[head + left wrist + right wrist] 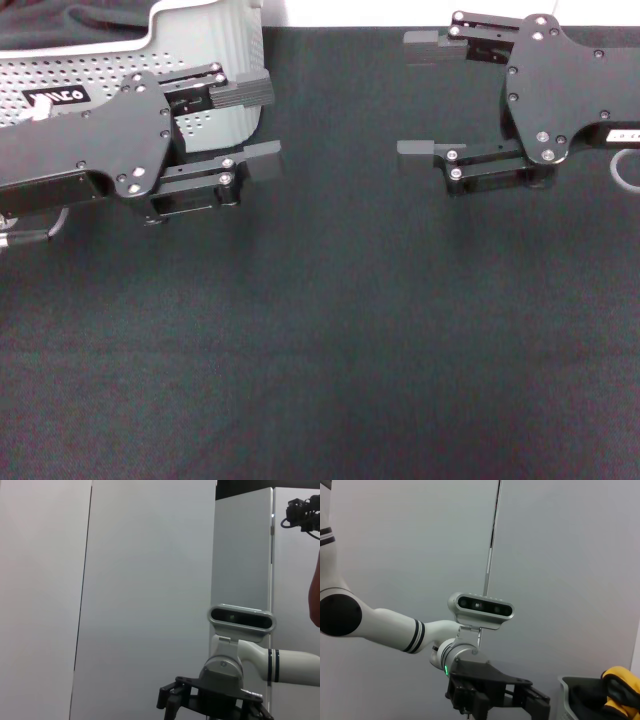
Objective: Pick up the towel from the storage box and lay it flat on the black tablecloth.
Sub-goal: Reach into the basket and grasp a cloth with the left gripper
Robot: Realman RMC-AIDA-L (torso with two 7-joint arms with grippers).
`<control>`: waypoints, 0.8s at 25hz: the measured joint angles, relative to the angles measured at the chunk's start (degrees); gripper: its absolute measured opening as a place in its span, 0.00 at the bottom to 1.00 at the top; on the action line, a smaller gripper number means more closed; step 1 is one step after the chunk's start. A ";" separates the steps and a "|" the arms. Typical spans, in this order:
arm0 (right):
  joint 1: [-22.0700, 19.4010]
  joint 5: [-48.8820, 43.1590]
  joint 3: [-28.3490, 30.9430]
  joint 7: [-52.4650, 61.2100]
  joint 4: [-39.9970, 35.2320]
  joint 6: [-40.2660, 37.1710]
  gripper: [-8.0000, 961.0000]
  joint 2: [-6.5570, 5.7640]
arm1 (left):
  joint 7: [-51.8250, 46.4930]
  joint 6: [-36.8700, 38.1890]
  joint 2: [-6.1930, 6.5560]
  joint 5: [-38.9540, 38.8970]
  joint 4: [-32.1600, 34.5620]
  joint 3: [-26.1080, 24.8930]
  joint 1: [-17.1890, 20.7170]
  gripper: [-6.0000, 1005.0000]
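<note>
Storage box [200, 50] (yellow-and-black cloth inside), far-left

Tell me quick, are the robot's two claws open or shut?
Left gripper: open, holding nothing, beside the storage box.
Right gripper: open, holding nothing.

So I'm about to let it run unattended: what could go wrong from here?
1. The left gripper hovers open at the box's near corner; reaching in, a finger could catch the rim and shove or tip the box.
2. No towel shows from the head view; only dark cloth lies at the box's far edge, so it may grab the wrong thing.
3. The right gripper is open over the tablecloth; a low pinch could bunch it.
</note>
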 joint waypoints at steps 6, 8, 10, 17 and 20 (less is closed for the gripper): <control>0.23 -0.15 0.00 -0.11 0.19 0.69 0.87 0.00 | 0.06 0.03 0.01 0.27 0.00 0.00 -0.12 0.65; 0.28 -0.19 0.00 -0.12 0.22 0.84 0.87 0.00 | 0.37 0.02 0.00 0.32 0.00 0.00 -0.01 0.65; 0.30 -0.21 0.00 -0.12 0.23 0.92 0.87 0.00 | 0.67 0.01 0.04 0.33 0.02 -0.03 0.07 0.65; 0.33 -0.34 0.00 -0.38 0.43 2.82 0.87 -0.02 | 1.91 -3.06 0.03 0.12 0.48 -1.19 -0.19 0.65; 0.28 -0.34 0.00 -0.41 0.44 3.91 0.87 -0.14 | 1.95 -8.48 -0.06 -1.16 1.24 -2.70 -0.16 0.65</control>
